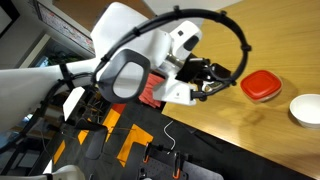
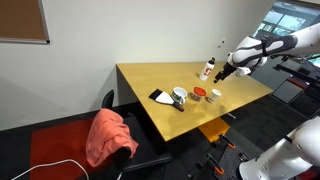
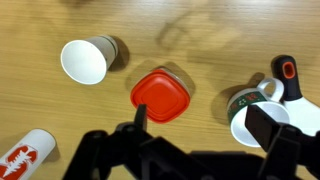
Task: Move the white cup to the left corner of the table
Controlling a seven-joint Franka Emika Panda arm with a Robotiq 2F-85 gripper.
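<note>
The white cup point(image 3: 85, 60) is small and plain, at the upper left of the wrist view on the tan table point(image 3: 200, 40). It also shows in an exterior view point(image 2: 215, 96), just right of the red container. My gripper point(image 3: 205, 125) is open and empty, hovering above the table. Its fingers frame the gap between the red container and a mug, well to the right of the cup. The gripper also shows in both exterior views point(image 1: 215, 75) point(image 2: 225, 72).
A red rounded-square container point(image 3: 160, 95) point(image 1: 260, 85) point(image 2: 201, 93) sits mid-table. A white mug with green and red print point(image 3: 250, 110) sits beside a dark, orange-tipped tool point(image 3: 287, 75). A white bottle with red marks point(image 3: 25, 152) point(image 2: 208, 70) stands nearby. A white round vessel point(image 1: 306, 108) is cut off by the frame edge.
</note>
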